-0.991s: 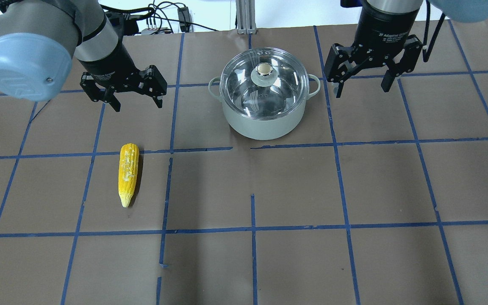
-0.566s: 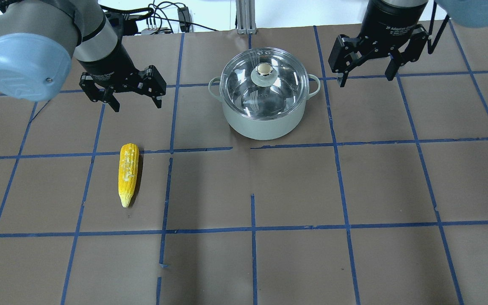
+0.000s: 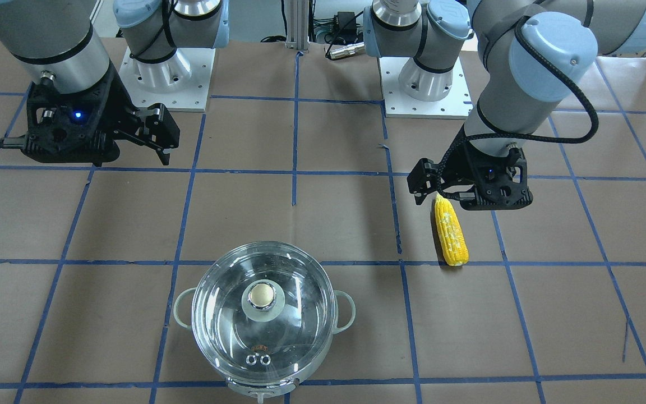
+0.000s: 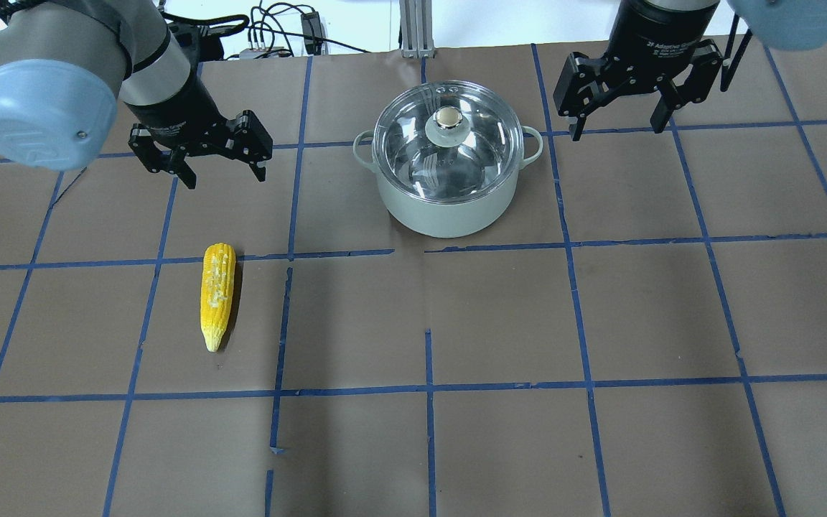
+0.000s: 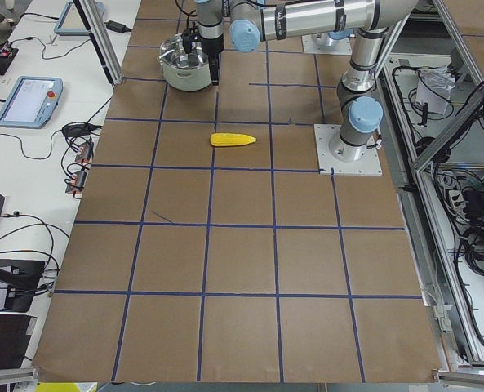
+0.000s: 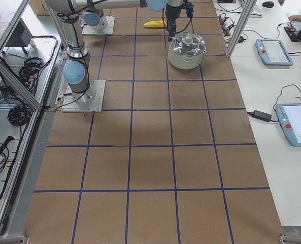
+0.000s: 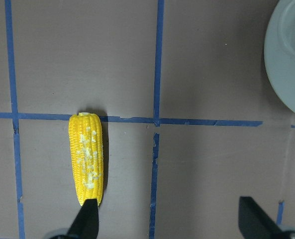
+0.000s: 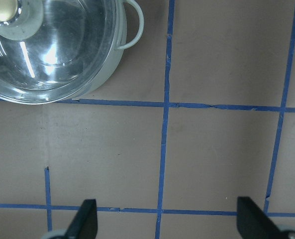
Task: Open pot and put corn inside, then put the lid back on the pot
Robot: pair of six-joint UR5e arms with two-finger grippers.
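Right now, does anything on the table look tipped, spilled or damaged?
Nothing stands out. The lid sits level on the upright pot, and the corn lies flat on the table, with whitish kernel patches.

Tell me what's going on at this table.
Two robot arms are setting up to put corn in a pot, and nothing is grasped yet. The pot is closed, with the glass lid on it. The corn lies flat on the table, apart from the pot. The left gripper hangs open and empty on the corn's side, and the right gripper hangs open and empty beside the pot.
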